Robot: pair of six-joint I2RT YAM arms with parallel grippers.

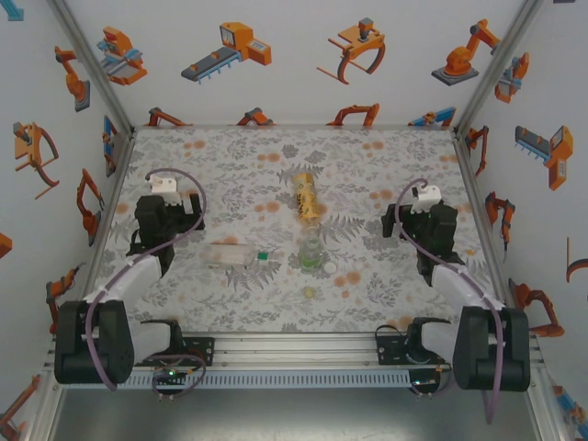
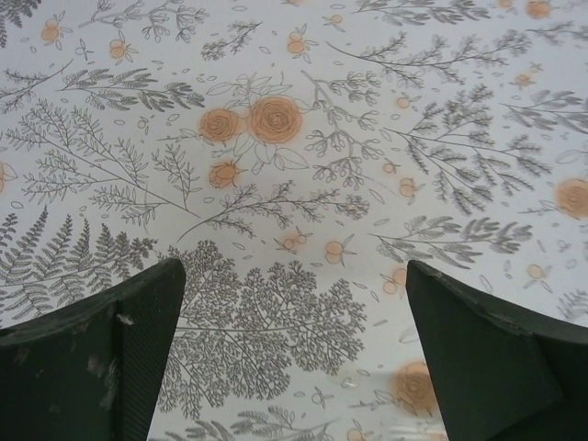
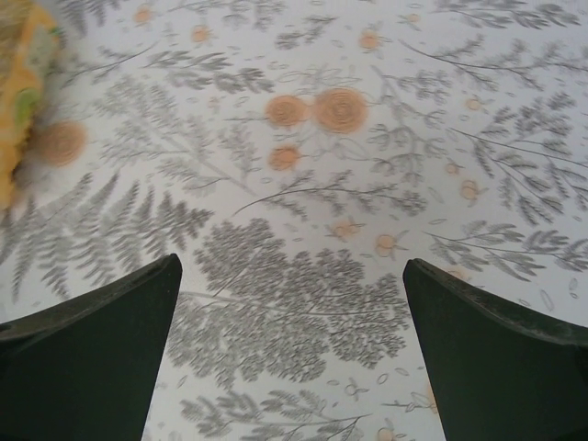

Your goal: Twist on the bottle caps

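Three bottles sit mid-table. A clear bottle (image 1: 228, 254) with a white label lies on its side, and a tiny green cap (image 1: 263, 256) rests just right of it. An amber-yellow bottle (image 1: 308, 197) lies farther back; its end shows at the left edge of the right wrist view (image 3: 23, 92). A short greenish-clear bottle (image 1: 310, 253) stands upright, a white cap (image 1: 329, 267) beside it and a pale yellowish cap (image 1: 310, 293) in front. My left gripper (image 1: 168, 219) (image 2: 294, 276) hangs open over bare cloth on the left. My right gripper (image 1: 424, 223) (image 3: 289, 271) is open over the cloth on the right.
The table (image 1: 386, 294) wears a grey fern-and-orange-flower cloth. Walls with robot pictures close in the left, back and right sides. An aluminium rail (image 1: 294, 349) carrying both arm bases runs along the near edge.
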